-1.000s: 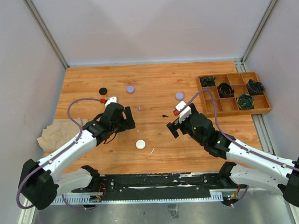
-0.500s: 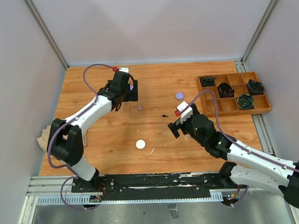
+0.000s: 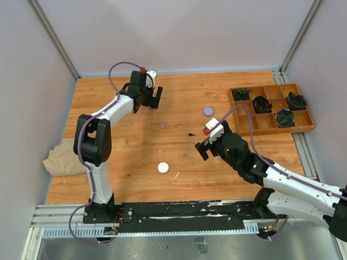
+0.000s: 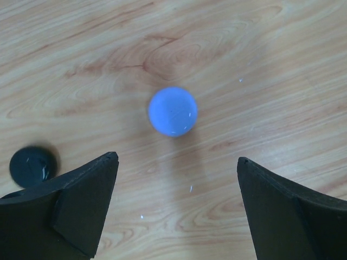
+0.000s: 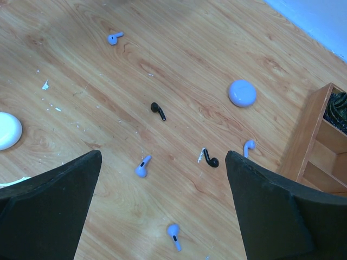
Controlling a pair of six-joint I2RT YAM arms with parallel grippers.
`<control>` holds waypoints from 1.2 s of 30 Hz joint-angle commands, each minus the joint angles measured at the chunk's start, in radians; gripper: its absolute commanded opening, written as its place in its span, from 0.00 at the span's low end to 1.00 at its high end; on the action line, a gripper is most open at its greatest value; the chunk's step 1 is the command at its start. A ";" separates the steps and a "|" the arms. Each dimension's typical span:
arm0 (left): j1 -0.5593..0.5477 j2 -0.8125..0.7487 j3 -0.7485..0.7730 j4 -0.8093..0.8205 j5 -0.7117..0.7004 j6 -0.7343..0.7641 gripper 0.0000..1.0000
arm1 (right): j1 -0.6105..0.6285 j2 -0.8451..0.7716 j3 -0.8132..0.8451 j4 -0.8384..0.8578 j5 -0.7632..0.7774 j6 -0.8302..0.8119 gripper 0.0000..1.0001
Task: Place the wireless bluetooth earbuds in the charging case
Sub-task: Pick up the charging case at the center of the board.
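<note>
We judge case pickup is in hand: left end effector [image 4: 176, 162], wide open and empty, hovers over a lavender case [image 4: 172, 111] far left of the tray [image 3: 274, 131]; right end effector [image 5: 162, 157], also open and empty, above earbuds [image 5: 158, 111] scattered nearer it. Next: descend, close.

Side clutter
Wooden tray [image 3: 266, 121] at right holds four coiled cables [image 3: 261, 104]; beige cloth [image 3: 62, 158] crumpled at left edge.

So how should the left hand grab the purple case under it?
Probably by its round edge, from straight above. The case lies flat like a puck, so only opposite sides of the rim give fingers something to squeeze. The left gripper hangs over it, open.
</note>
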 commanded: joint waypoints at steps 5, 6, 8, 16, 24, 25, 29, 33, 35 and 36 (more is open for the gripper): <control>0.050 0.128 0.138 -0.020 0.220 0.233 0.94 | -0.014 -0.004 -0.011 0.016 -0.011 0.012 0.99; 0.052 0.151 0.156 -0.024 0.214 0.249 0.93 | -0.014 -0.003 -0.011 0.014 -0.012 0.012 0.99; 0.057 0.201 0.209 -0.046 0.200 0.268 0.91 | -0.015 0.000 -0.007 0.008 -0.011 0.009 0.99; 0.084 0.348 0.373 -0.099 0.242 0.198 0.83 | -0.015 0.017 0.000 0.002 -0.011 0.006 0.99; 0.084 0.400 0.389 -0.123 0.249 0.195 0.81 | -0.015 0.025 0.003 0.001 -0.019 0.005 0.99; 0.085 0.404 0.390 -0.127 0.247 0.192 0.80 | -0.016 0.027 0.004 0.001 -0.018 0.005 0.99; 0.084 0.409 0.384 -0.138 0.236 0.193 0.77 | -0.016 0.028 0.006 -0.001 -0.021 0.007 0.99; 0.084 0.407 0.375 -0.168 0.234 0.195 0.70 | -0.016 0.017 0.008 -0.004 -0.021 0.009 0.99; 0.084 0.398 0.364 -0.177 0.239 0.195 0.67 | -0.016 0.010 0.007 -0.004 -0.024 0.010 0.99; 0.084 0.392 0.355 -0.178 0.239 0.193 0.65 | -0.016 0.007 0.006 -0.005 -0.025 0.011 0.99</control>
